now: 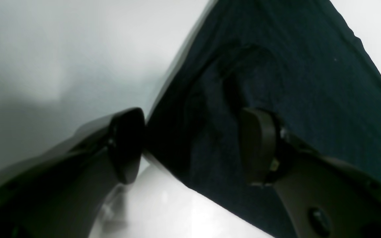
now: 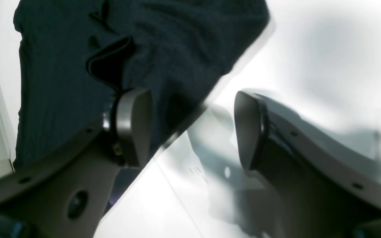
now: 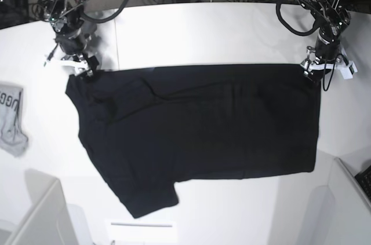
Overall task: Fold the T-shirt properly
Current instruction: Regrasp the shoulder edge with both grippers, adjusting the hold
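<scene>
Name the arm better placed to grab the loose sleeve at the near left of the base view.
Right. The right gripper stands open at the T-shirt's corner on the sleeve's side; the left gripper sits open at the opposite corner.

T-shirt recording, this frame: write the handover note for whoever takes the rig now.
Left pincer: open, straddling the far edge of the T-shirt at one corner, not clamped.
Right pincer: open, straddling the far edge at the other corner.
T-shirt: folded in half lengthwise on the white table, one sleeve sticking out toward the near edge.
Done: laid out, folded in half lengthwise.
Left: grip both corners, then the remaining folds.
</scene>
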You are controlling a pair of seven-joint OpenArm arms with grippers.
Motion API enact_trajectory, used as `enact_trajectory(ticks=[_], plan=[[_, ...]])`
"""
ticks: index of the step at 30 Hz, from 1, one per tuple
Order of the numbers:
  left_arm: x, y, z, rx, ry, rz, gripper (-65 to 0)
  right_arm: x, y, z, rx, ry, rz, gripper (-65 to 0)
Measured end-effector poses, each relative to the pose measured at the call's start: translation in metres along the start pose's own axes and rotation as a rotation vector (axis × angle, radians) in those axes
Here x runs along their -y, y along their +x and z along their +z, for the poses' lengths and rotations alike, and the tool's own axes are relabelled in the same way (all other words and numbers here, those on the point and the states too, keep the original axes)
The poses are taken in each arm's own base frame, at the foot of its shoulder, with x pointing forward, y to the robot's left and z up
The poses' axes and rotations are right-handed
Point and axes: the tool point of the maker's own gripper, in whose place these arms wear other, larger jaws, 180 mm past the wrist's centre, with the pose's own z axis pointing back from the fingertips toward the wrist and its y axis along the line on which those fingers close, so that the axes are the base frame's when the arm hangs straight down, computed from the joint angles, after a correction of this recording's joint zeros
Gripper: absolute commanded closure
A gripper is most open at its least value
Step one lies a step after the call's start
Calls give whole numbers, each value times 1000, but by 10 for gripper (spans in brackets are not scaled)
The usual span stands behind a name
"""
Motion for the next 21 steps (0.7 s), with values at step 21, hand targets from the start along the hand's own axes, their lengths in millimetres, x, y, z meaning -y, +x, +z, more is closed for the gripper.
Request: enact_trajectory(ticks=[21], plan=[[-7, -8, -3, 11, -14, 41, -426, -4, 1, -9, 2, 16, -21, -366]])
